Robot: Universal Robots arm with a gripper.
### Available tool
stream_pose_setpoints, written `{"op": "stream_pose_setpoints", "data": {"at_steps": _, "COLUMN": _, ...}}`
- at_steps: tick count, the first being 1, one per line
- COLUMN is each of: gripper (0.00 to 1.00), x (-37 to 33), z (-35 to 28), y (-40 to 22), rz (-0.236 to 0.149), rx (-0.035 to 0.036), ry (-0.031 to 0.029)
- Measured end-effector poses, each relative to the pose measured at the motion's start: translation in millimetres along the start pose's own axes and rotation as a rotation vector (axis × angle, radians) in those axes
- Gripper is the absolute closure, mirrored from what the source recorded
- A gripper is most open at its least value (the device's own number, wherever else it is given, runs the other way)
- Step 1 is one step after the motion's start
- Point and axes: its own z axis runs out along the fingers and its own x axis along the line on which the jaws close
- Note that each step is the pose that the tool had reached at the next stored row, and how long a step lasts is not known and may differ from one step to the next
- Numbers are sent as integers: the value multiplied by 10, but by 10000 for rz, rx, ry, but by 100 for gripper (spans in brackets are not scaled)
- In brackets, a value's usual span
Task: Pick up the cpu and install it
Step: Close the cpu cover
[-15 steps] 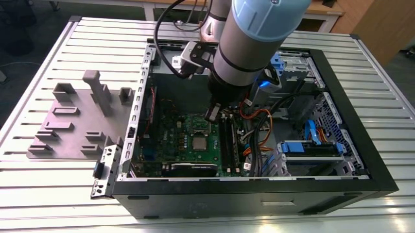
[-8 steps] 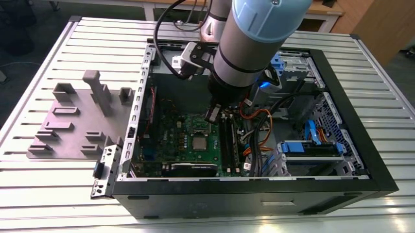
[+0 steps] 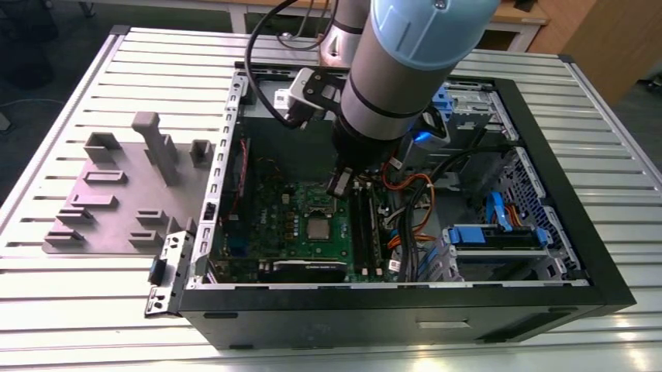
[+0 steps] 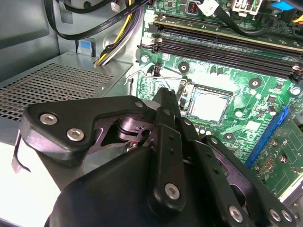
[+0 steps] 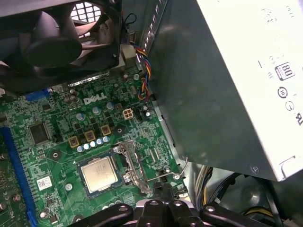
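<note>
The cpu [image 3: 319, 227], a small silver square chip, lies flat in its socket on the green motherboard [image 3: 279, 209] inside the open computer case. It shows in both wrist views [image 4: 208, 105] [image 5: 98, 173] with its top uncovered. The hinged silver frame [image 5: 132, 161] stands swung up along one side of the socket. My gripper [image 3: 339, 186] hangs over the board just beside the socket, its black fingers [image 4: 164, 101] pressed together with nothing between them. Its tip [image 5: 163, 190] is close to the thin wire lever [image 5: 166, 176] at the socket's edge, apart from the cpu.
A big grey power supply box [image 5: 222, 80] rises close beside the gripper. A black fan [image 5: 57, 42] stands at the board's far end. Memory slots [image 4: 222, 45], cables [image 3: 414, 194] and blue drive brackets [image 3: 497, 235] crowd the case. A grey fixture plate [image 3: 119, 194] lies on the slatted table.
</note>
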Motion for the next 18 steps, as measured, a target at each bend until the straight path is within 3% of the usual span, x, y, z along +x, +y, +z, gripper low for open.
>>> {"op": "stream_pose_setpoints", "data": {"at_steps": 18, "gripper": 89, "x": 50, "z": -13, "y": -21, "rz": 0, "rx": 0, "ry": 0}}
